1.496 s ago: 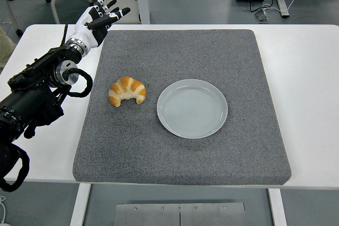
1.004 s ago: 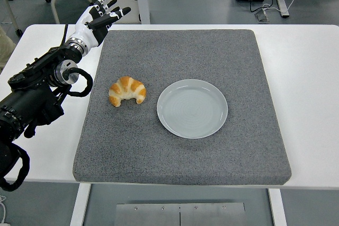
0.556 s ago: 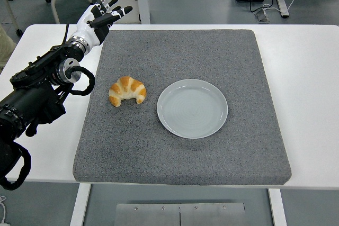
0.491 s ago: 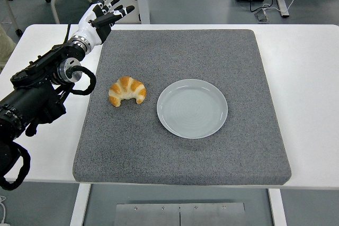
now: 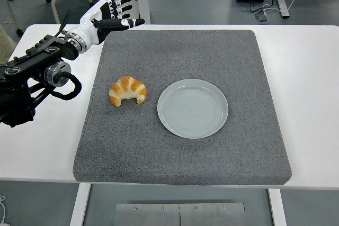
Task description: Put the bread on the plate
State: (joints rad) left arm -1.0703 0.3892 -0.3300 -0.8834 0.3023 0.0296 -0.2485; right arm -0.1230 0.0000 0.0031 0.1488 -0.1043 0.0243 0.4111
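From my feed the scene was bright and evenly lit from overhead. The croissant [image 5: 127, 91] and plate [image 5: 193, 108] cast only faint, soft shadows on the grey mat [image 5: 185, 152]. The white table [image 5: 310, 78] looked nearly washed out. Focus was sharp throughout, with little visible edge distortion.

One high view from the robot's side, looking forward and down; worktop [image 5: 307, 78] fills it; floor beyond.

Croissant [image 5: 127, 91] lies left of plate [image 5: 193, 108] on mat [image 5: 180, 51].
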